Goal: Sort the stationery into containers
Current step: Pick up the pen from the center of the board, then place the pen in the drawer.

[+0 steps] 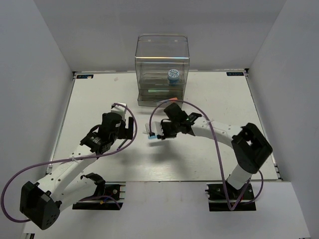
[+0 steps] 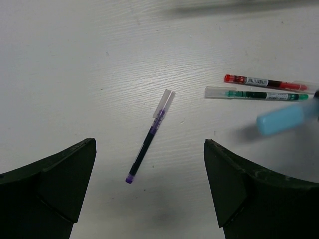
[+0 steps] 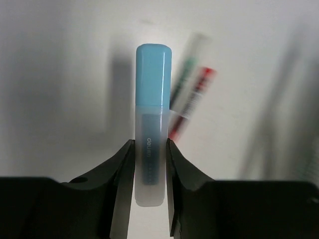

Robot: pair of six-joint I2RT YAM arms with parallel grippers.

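Note:
My right gripper (image 3: 149,169) is shut on a light blue marker (image 3: 150,99) and holds it above the table; the marker also shows in the top view (image 1: 152,135) and, blurred, in the left wrist view (image 2: 281,121). Below it lie a teal-green pen (image 2: 259,94) and a red pen with a white label, side by side. A dark thin pen with a purple tip (image 2: 147,144) lies just ahead of my left gripper (image 2: 149,199), which is open and empty above the table. The clear drawer organiser (image 1: 162,69) stands at the back and holds the blue-white roll (image 1: 173,74).
A small orange-tipped thing (image 1: 173,99) lies in the organiser's bottom drawer. A green item (image 1: 162,92) shows in a lower drawer. White walls close in the table on the left, right and back.

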